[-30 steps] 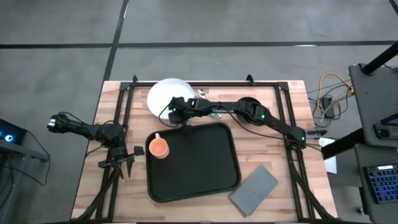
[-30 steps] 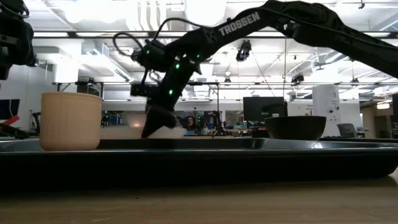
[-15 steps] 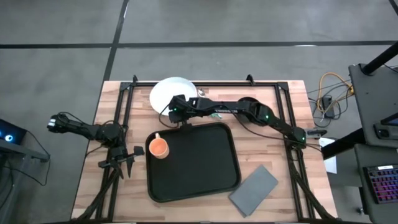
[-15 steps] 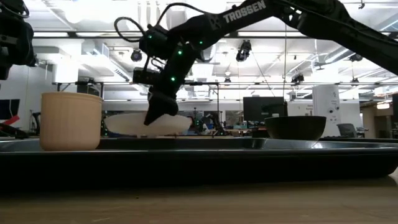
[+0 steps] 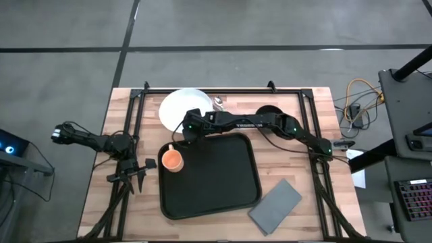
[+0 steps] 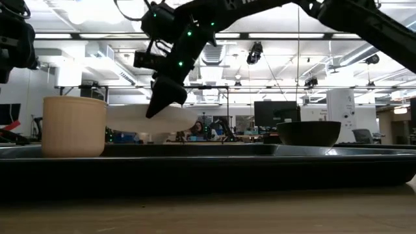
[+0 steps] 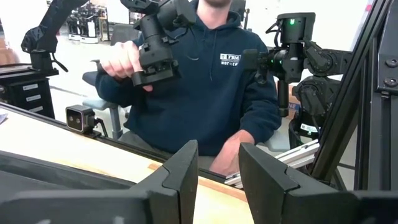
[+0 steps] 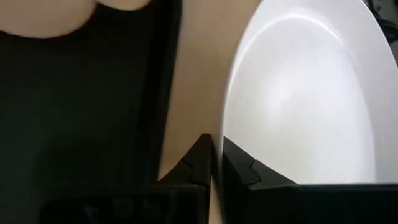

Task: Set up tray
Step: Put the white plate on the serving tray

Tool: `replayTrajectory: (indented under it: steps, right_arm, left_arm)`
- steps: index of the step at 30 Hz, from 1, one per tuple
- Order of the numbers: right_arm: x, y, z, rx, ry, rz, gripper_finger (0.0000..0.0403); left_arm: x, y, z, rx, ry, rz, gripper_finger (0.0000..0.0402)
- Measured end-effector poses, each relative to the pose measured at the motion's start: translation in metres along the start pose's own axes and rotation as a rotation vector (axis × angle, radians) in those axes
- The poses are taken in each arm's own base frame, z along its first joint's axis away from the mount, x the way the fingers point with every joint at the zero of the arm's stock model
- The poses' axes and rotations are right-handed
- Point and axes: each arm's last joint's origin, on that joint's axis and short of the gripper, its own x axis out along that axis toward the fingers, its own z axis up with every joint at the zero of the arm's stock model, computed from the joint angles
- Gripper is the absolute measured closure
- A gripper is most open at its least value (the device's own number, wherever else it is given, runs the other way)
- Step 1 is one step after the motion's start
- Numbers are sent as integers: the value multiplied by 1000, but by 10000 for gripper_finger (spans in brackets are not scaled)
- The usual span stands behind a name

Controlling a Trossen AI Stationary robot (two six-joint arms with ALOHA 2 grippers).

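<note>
The white plate (image 5: pixel 179 108) hangs in the air behind the black tray (image 5: pixel 209 177), held by my right gripper (image 5: pixel 191 128); in the low view the plate (image 6: pixel 149 119) floats above the tray's rim (image 6: pixel 214 151). An orange cup (image 5: pixel 173 160) stands in the tray's far left corner. A grey napkin (image 5: pixel 275 202) lies on the table right of the tray. My left gripper (image 5: pixel 137 174) waits open at the table's left edge, touching nothing. My right gripper is shut on the plate's rim (image 8: pixel 231 127), on the side nearest the tray, pinched between the two fingers (image 8: pixel 202 165). The fingers slant down at it from above and from the right. The plate is lifted clear of the table and sits about level.
A black bowl (image 6: pixel 309 133) stands behind the tray's far right corner, partly under my right arm. A spoon (image 5: pixel 217 101) lies by the far frame bar. A person in a blue hoodie (image 7: pixel 205 81) sits beyond the table's near edge. Bare wood shows around the napkin.
My right gripper has risen, keeping its hold on the plate's rim, and has drifted a little toward the tray. The plate has come up off the table and now hangs clear above the tray's rim.
</note>
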Motion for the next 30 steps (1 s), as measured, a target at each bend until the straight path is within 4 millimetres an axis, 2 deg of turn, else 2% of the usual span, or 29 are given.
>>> replayTrajectory:
  steps: [6,14,19,24,27,30]
  right_arm:
    - [-14,11,-7,-1,-4,-9,394]
    - [-71,24,-27,51,-121,-90,394]
    - [-100,43,-48,31,-163,-89,394]
    - [-103,73,-67,-61,-180,-69,394]
    - [-105,84,-69,-114,-203,-68,394]
    - [-106,91,-68,-84,-216,-51,394]
  left_arm:
    - [0,0,0,0,0,0,304]
    - [0,0,0,-1,0,0,304]
    - [0,0,0,0,0,0,304]
    - [0,0,0,-1,0,0,304]
    - [0,0,0,-1,1,0,304]
    - [0,0,0,-1,1,0,304]
